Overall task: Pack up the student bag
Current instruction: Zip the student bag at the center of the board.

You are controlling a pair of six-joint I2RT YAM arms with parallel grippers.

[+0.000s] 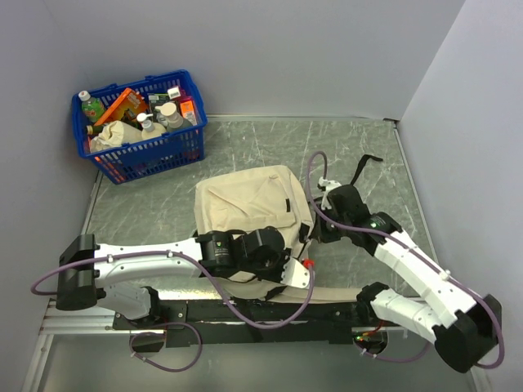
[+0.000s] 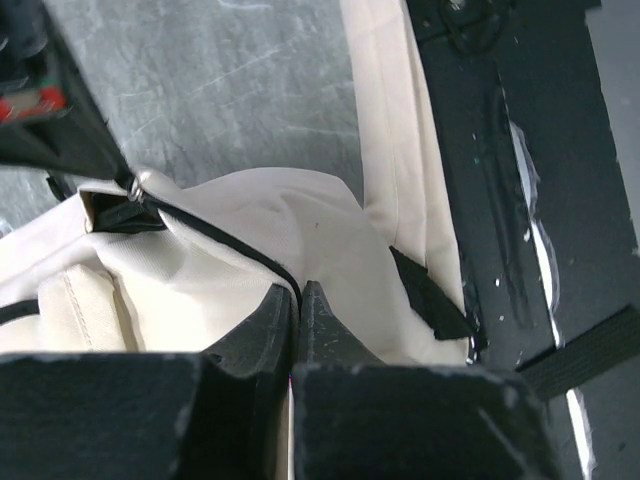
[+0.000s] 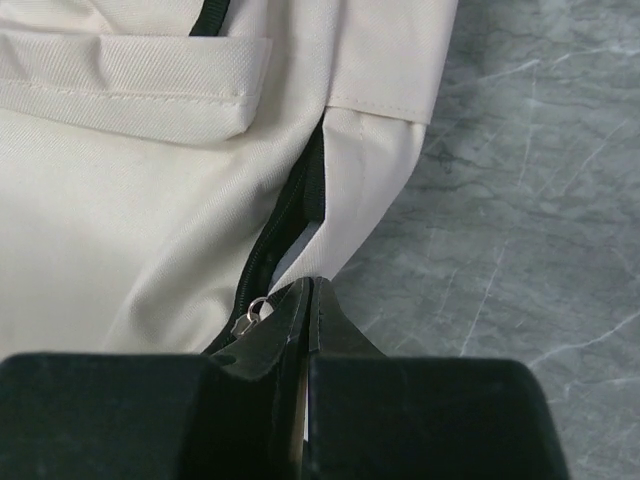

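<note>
A grey marbled table (image 1: 245, 143) stands between plain grey walls. One student bag (image 1: 245, 200) of soft, creased cream cloth lies mid-table, just ahead of the arms. The left gripper (image 2: 299, 292) is pressed together on the cloth at the black zip edge. The right gripper (image 3: 308, 285) pinches the zip's pull tab beside its small metal ring. One blue plastic lattice basket (image 1: 155, 153) holding bottles stands well apart, far left.
</note>
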